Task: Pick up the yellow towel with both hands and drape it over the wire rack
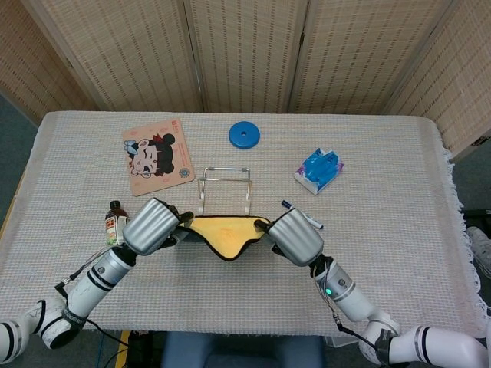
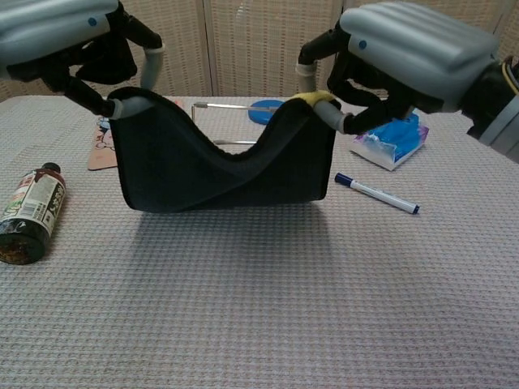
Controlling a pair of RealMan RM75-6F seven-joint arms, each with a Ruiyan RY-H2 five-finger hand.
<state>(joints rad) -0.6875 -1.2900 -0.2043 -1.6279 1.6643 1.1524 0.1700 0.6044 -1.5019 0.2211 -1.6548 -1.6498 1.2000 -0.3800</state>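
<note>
Across the bench (image 1: 399, 253), just in front of the wire rack (image 1: 224, 188), the yellow towel (image 1: 224, 232) hangs with its far part still resting on the surface, sagging in the middle with its dark underside facing the chest camera. The left hand (image 1: 151, 225) pinches one upper corner and the right hand (image 1: 294, 236) pinches the other, fingers closed on the cloth at each end. I judge the grasp done: both hands have it and its near part is lifted. What is left is to carry it back and over the rack's top bar, then let it settle and release; it is not yet over the rack.

Around the rack: a cartoon mat (image 1: 157, 156) lies behind it to the left, a blue disc (image 1: 244, 135) directly behind, a blue tissue pack (image 1: 318, 169) to its right. A brown bottle (image 2: 30, 212) lies on its side left of the rack, close by the left hand. A marker (image 2: 375, 193) lies right of the rack, just beside the right hand. Nothing stands between towel and rack, so the path looks open.
</note>
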